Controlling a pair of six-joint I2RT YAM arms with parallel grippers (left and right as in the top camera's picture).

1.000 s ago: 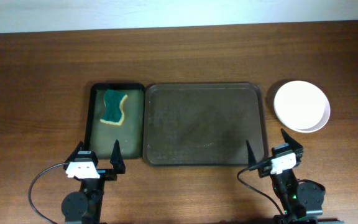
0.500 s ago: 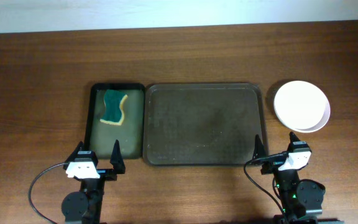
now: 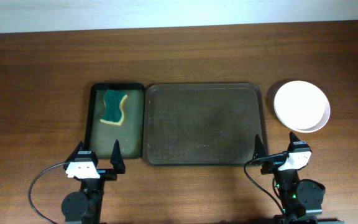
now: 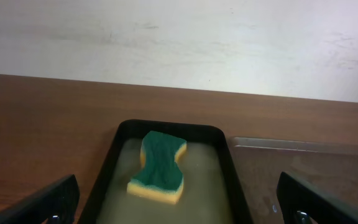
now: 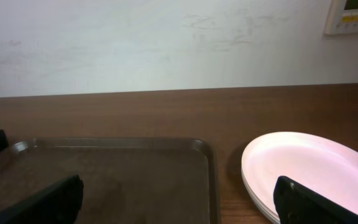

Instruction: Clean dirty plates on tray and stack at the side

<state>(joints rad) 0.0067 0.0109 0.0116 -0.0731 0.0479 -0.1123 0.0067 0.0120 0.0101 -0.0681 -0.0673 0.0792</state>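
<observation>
So the left pincer (image 3: pixel 97 151) and right pincer (image 3: pixel 277 146) both gape, gripping nothing. The plates (image 3: pixel 301 106) sit stacked on the worktop (image 3: pixel 42 74) just ahead of the right one, the tray (image 3: pixel 204 124) ahead to its left, and the sponge (image 3: pixel 113 106) ahead of the left one.

The table (image 3: pixel 36 74) was seen from straight above. Both wrist views were set low, aimed level toward the wall (image 4: pixel 179 37); the brown tray (image 3: pixel 204 124) was shared.

Even, soft light with faint shadows; the plates (image 5: pixel 309 168) ahead of the right jaws glare white (the near jaws are blurred).
</observation>
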